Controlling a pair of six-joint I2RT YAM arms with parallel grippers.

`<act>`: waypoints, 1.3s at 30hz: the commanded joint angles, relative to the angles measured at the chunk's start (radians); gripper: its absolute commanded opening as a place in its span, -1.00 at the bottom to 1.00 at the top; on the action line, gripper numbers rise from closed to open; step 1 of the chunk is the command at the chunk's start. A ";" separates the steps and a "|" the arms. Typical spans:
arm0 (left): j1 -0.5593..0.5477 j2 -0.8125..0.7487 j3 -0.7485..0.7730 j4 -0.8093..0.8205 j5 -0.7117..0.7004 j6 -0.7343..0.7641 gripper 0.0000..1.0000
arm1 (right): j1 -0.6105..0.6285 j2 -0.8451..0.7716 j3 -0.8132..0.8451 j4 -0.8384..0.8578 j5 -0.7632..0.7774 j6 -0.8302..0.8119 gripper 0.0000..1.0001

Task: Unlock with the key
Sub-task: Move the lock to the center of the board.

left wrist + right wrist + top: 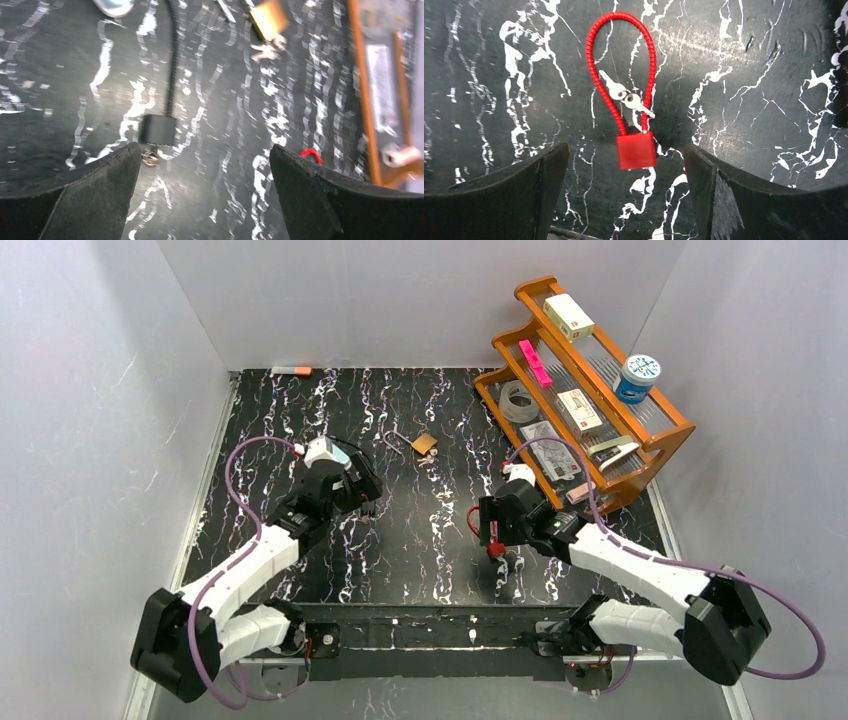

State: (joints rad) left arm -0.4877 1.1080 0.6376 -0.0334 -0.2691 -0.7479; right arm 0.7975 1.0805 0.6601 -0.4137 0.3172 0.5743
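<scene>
Right wrist view: the red cable lock (636,150) lies flat on the black marbled table (749,75). Its long axis runs from 6 to 12 o'clock, with the square body at 6 and the cable loop reaching toward 12. Two silver keys (626,97) on a ring lie inside the loop, slanting from 10 to 4 o'clock. The right gripper (625,152) has its jaws spread wide and holds nothing; the lock body shows between the fingers, clear of both.

Left wrist view: the left gripper (202,150) is also wide apart and empty. A black cable lock (157,129) sits just beyond the finger at 9 o'clock, with its cable running straight toward 12. A blurred brass padlock (269,19) lies at 1 o'clock.

Top external view: a wooden rack (672,430) stands at 2 o'clock on the table. On its tiers are a white box (568,315), a white-lidded blue tub (637,378), a pink bar (535,362), a tape roll (517,400) and a stapler (612,450). The red loop shows beside the right gripper, right of the table's centre.
</scene>
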 commanded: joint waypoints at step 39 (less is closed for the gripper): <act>0.003 -0.044 -0.141 0.142 0.414 0.009 0.85 | 0.001 0.595 0.375 -0.070 -0.049 -0.156 -0.12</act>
State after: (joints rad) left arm -0.4873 1.0847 0.5140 0.1051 0.1452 -0.7437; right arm 0.7998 1.6539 0.9936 -0.5007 0.2375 0.4362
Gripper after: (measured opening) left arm 0.922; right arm 0.430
